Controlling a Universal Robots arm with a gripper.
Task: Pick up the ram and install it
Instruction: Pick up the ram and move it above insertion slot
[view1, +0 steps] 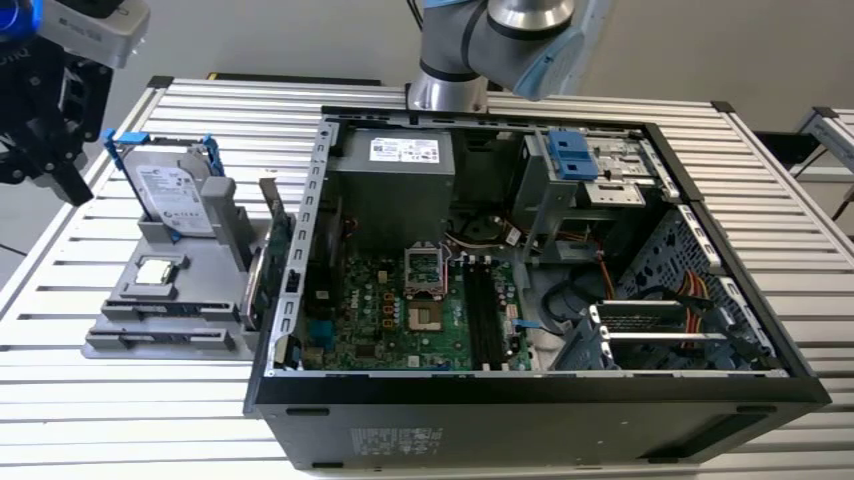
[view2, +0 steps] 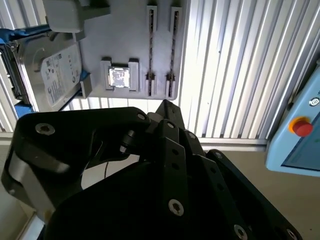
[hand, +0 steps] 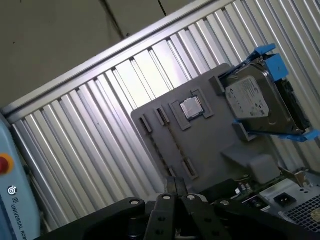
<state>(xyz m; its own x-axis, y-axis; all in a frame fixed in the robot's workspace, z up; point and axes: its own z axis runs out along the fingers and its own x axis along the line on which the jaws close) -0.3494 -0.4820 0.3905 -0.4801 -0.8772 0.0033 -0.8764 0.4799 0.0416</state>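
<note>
Hovering hand (hand: 175, 184) near gray holder (hand: 212, 145)

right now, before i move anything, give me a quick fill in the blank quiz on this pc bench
1. The hard drive stands in a ___ bracket.
2. The processor chip lies in the grey holder, on the exterior view's ___ of the computer case.
3. Of the hard drive and the computer case, the gripper is nearer the ___.
Missing words: blue; left; hard drive.
</note>
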